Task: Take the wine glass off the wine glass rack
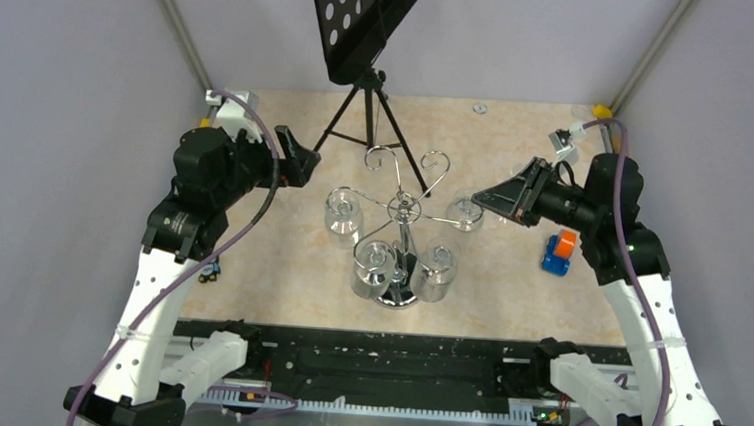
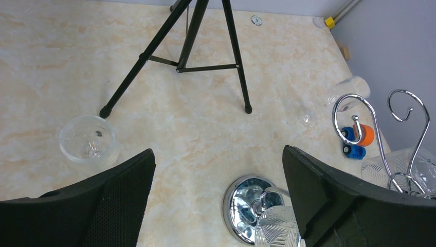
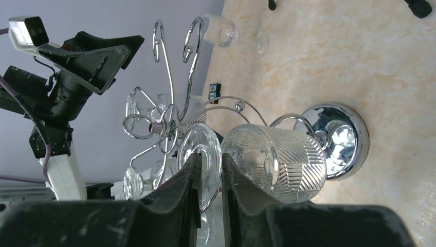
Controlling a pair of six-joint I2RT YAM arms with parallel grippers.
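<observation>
Pinching the wine glass [image 3: 277, 162] near its foot in the nearly closed right gripper [image 3: 211, 170], left gripper [image 2: 218, 154] gaping empty — grasp made, lifting off the wine glass rack [image 3: 165, 126] yet to come.

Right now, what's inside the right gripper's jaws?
The foot of a hanging wine glass sits in the narrow gap of the right gripper, which looks shut on it. The fingers cover the foot's lower edge and the contact itself.

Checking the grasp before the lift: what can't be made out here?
Right wrist view: wine glass stem, hidden between the right gripper fingers.
Top view: how its foot sits in the rack hook, too small.
Left wrist view: rack post, hidden behind the left gripper.
</observation>
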